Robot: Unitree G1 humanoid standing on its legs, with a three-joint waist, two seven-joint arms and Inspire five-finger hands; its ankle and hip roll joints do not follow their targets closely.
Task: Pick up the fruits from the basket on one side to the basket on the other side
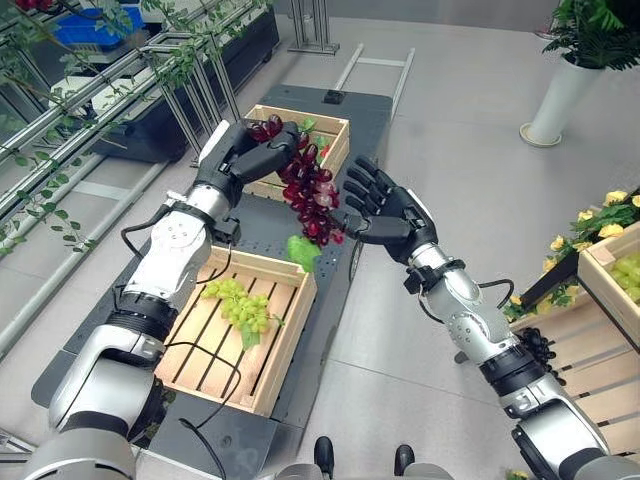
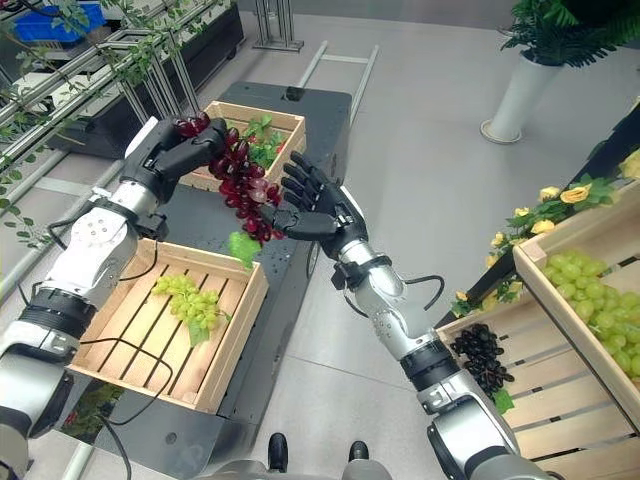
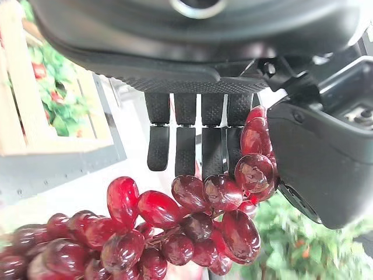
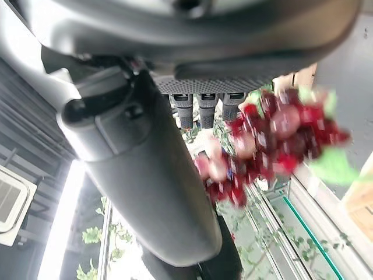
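A bunch of red grapes (image 1: 310, 195) with a green leaf at its tip hangs in the air over the dark cart (image 1: 375, 110), between two wooden crates. My left hand (image 1: 245, 155) is shut on the top of the bunch, pinching it between thumb and fingers (image 3: 186, 146). My right hand (image 1: 390, 210) is open with fingers spread, its palm facing the lower part of the bunch (image 4: 274, 137) from the right, very close to it. The near crate (image 1: 290, 340) holds a bunch of green grapes (image 1: 240, 305). The far crate (image 1: 335, 125) holds leaves and some red fruit.
Slanted wooden crates stand at the right, with green grapes (image 2: 590, 300) and dark grapes (image 2: 480, 355) in them and yellow flowers around. A metal rack with vines (image 1: 110, 70) runs along the left. A white planter (image 1: 555, 100) stands far right.
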